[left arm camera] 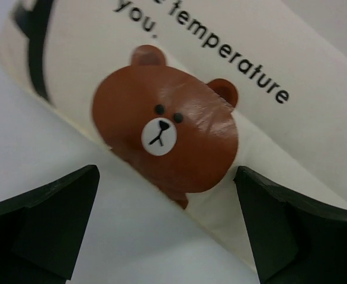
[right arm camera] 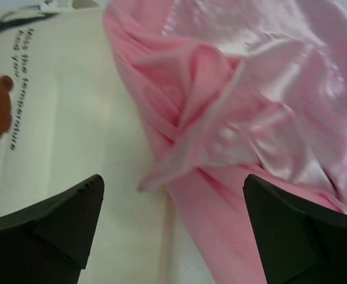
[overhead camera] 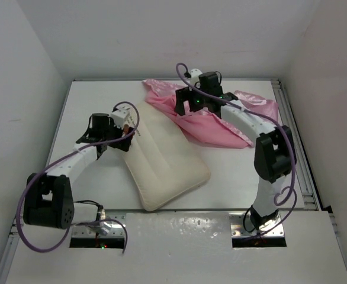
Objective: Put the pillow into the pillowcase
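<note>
Pillow [overhead camera: 164, 163] and pillowcase [overhead camera: 212, 127] on bench [overhead camera: 90, 97]
Pillow lies diagonally; crumpled pillowcase abuts its far end, under the right gripper [overhead camera: 187, 106].

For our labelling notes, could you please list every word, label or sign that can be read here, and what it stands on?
"temperature": black print on the pillow, beside the bear mark; the word before it is cut off.
"you.": the line below on the pillow, with its start out of frame.
In the right wrist view the same two lines run sideways, too blurred to read in full.
The pillowcase shows no text.
</note>
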